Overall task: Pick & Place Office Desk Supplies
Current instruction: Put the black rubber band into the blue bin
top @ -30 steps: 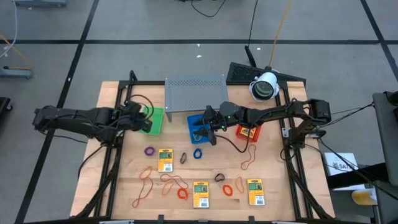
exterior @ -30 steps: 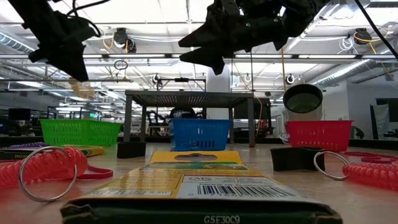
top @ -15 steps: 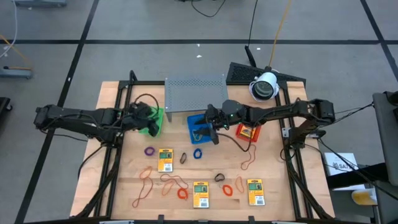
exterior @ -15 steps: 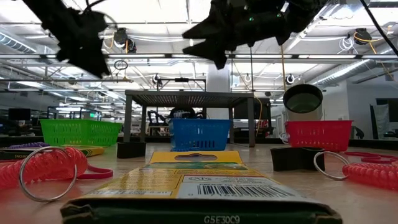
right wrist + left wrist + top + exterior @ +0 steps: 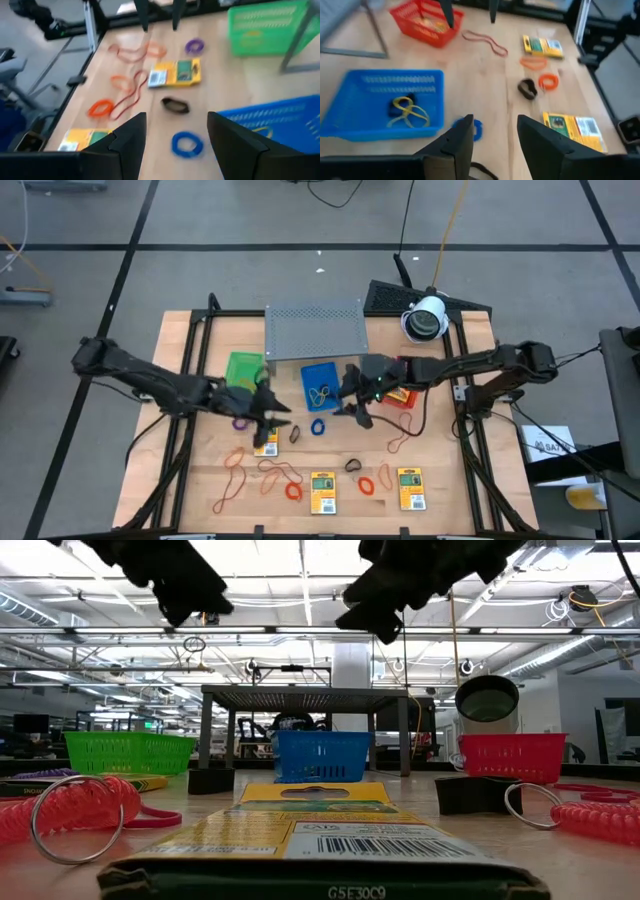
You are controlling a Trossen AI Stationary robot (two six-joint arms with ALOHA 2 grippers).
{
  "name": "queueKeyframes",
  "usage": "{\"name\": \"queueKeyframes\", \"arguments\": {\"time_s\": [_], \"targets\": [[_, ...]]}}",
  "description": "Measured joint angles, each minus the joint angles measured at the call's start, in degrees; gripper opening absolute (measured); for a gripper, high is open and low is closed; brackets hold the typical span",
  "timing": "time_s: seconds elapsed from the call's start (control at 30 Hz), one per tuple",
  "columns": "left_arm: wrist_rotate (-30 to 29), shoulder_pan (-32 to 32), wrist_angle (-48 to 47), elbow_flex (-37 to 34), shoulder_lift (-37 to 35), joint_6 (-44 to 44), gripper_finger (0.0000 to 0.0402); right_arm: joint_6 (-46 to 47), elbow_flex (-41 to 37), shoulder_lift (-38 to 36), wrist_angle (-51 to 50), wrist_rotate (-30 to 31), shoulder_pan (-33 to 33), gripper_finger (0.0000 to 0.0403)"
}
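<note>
Bare wood table (image 5: 440, 470) near the right edge. Left end effector (image 5: 268, 412) reaching high over the yellow packet (image 5: 265, 437), fingers apart, holding nothing. Right end effector (image 5: 358, 402) part open beside the blue tray (image 5: 306, 375), probably above the blue ring (image 5: 318, 426).

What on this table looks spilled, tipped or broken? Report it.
Nothing stands out. The green tray, blue tray and red tray sit upright; yellow packets, rubber bands and coloured rings lie flat, scattered on the table, simply unsorted.
</note>
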Motion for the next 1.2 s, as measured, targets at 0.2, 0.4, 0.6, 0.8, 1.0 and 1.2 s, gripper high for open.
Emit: {"name": "queueKeyframes", "arguments": {"time_s": [0.2,0.4,0.6,0.8,1.0,1.2], "targets": [[-1.1,-0.8,6.6,0.0,10.6,-4.5,0.0157,0.1,0.0,2.1,-0.3,0.0,4.3,0.0201],[-0.6,-0.8,8.6,0.0,17.3,-12.3,0.0157,0.3,-0.1,2.3,-0.8,0.3,7.1,0.0201],[0.1,-0.8,8.2,0.0,18.3,-19.8,0.0157,0.2,-0.1,2.3,-1.0,0.3,8.7,0.0201],[5.2,-0.8,4.1,0.0,18.3,-28.8,0.0156,0.2,-0.1,2.3,-2.7,0.3,9.0,0.0201],[5.6,-0.8,-2.7,0.0,18.3,-36.6,0.0156,-0.2,-0.1,2.3,-2.7,0.3,9.0,0.0201],[5.5,0.1,-2.4,0.0,18.3,-37.8,0.0156,-1.5,-0.1,2.3,-2.7,0.3,9.0,0.0201]]}}
